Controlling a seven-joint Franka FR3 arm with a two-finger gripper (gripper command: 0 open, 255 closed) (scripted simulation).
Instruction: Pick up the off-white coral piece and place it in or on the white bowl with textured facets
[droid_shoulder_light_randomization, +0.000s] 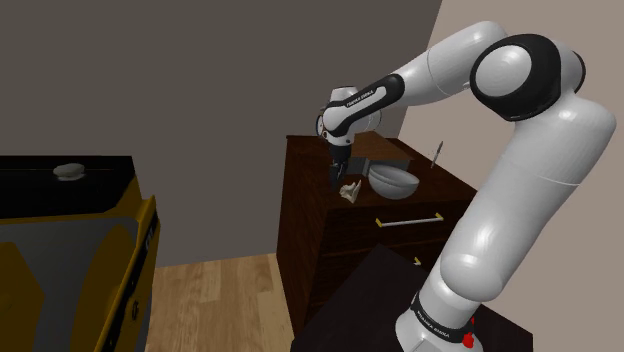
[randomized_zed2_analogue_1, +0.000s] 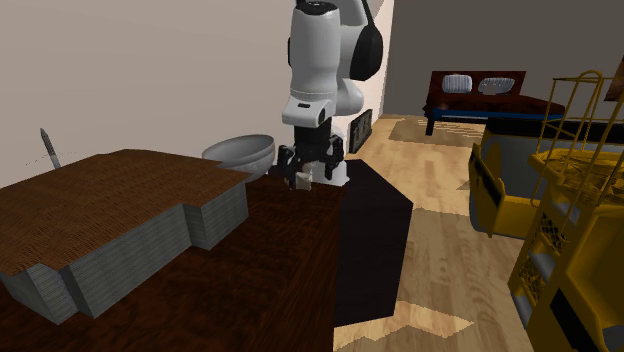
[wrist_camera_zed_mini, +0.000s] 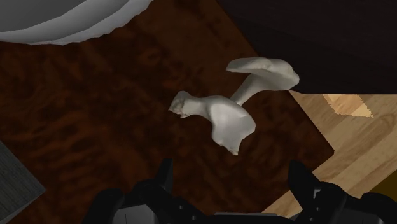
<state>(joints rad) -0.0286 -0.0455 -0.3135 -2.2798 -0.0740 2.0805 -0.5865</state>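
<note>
Coral (wrist_camera_zed_mini: 216, 114) lies on the dark brown desk (wrist_camera_zed_mini: 95, 121), close to a corner, where the wood floor (wrist_camera_zed_mini: 356, 140) shows past the edge. It is off-white, with one flat lump and a bent stalk that ends in a wide cap. Nothing holds it.

The black gripper (wrist_camera_zed_mini: 231, 165) hangs just over the coral and points down at it. Its two fingers (wrist_camera_zed_mini: 164, 181) stand far apart, so the gripper is let loose and has nothing in it. The coral sits a little ahead of the fingertips, not between them.

The bowl (droid_shoulder_light_randomization: 392, 181) stands upright on the same desk, near the coral but not touching it. Bare wood shows between the two. The bowl looks pale grey and has a wavy rim. In the shoulder view it is to the right of the coral.

Just behind the bowl sits a grey block (randomized_zed2_analogue_1: 130, 235) with a brown top. A thin pointed thing (randomized_zed2_analogue_1: 47, 147) sticks up at the far end of the desk, and I cannot tell what it is.

The white arm (droid_shoulder_light_randomization: 450, 75) bends from its stand over the desk. A yellow machine (droid_shoulder_light_randomization: 130, 260) stands on the floor, well apart from the desk.
</note>
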